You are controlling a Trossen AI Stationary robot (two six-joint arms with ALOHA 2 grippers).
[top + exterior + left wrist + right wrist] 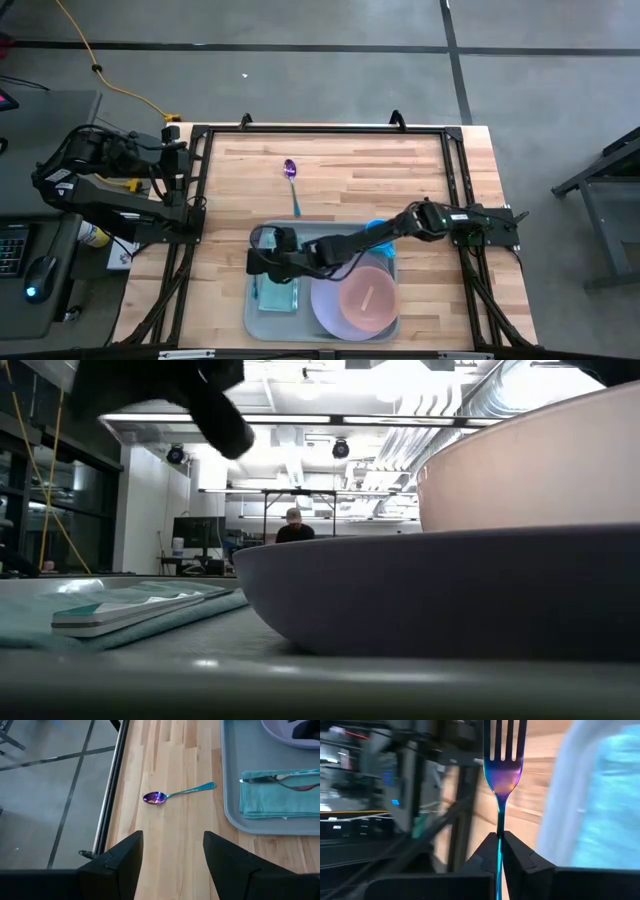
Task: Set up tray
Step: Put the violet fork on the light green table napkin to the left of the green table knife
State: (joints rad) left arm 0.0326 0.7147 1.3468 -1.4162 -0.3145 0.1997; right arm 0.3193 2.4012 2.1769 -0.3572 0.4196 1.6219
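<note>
The tray [322, 322] sits at the table's near edge, holding a teal cloth [277, 295] and a lavender plate [330, 310]. Above the cloth, the right gripper [262, 250] pinches an iridescent fork [502, 767]. The left gripper [172, 852] waits open at the table's left side, facing a spoon [292, 180].

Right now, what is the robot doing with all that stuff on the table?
It is setting a tray. The right gripper holds a fork over the tray's far left corner, near the cloth. A plate with a pink bowl already sits on the tray. A spoon lies on the table. The left gripper waits, open, at the side.
</note>
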